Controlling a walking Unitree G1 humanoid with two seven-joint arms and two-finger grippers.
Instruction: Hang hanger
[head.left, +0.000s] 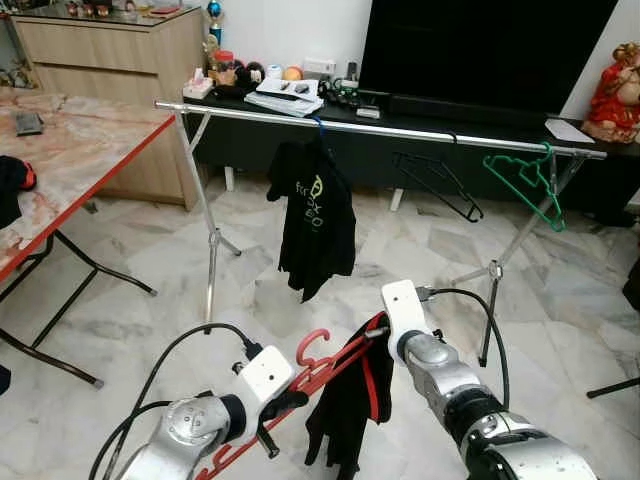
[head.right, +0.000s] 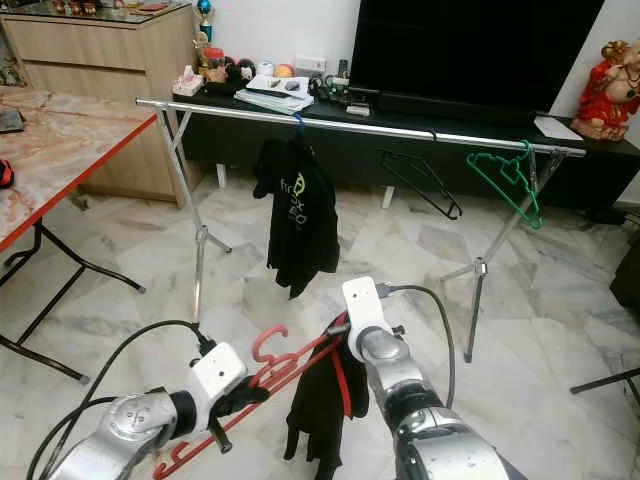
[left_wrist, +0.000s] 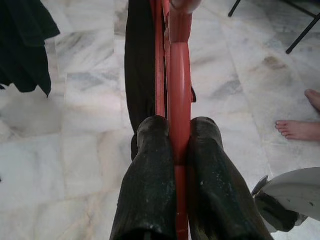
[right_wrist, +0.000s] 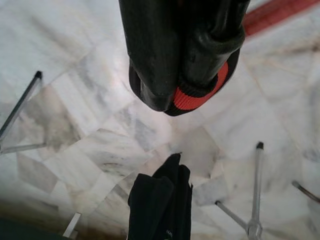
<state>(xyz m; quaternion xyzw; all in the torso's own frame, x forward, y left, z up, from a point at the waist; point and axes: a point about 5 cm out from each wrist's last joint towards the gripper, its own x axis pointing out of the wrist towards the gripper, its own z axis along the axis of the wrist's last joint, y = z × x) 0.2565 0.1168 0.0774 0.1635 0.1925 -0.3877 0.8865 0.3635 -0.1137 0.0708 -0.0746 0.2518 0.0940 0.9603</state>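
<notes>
A red plastic hanger (head.left: 322, 372) is held low in front of me, and my left gripper (head.left: 283, 403) is shut on its bar, seen close up in the left wrist view (left_wrist: 178, 131). A black garment with red trim (head.left: 352, 408) droops from the hanger's right end. My right gripper (head.left: 374, 328) is shut on the garment's red-edged fabric (right_wrist: 199, 98). Ahead stands a silver clothes rail (head.left: 380, 128). It carries a black T-shirt (head.left: 318, 220) on a blue hanger, an empty black hanger (head.left: 440, 186) and an empty green hanger (head.left: 530, 180).
A marble-topped folding table (head.left: 70, 150) with a red edge stands at my left. Behind the rail are a dark TV console (head.left: 420, 140), a large TV and a red figurine (head.left: 615, 92). A person's bare foot (left_wrist: 299, 130) rests on the marble floor nearby.
</notes>
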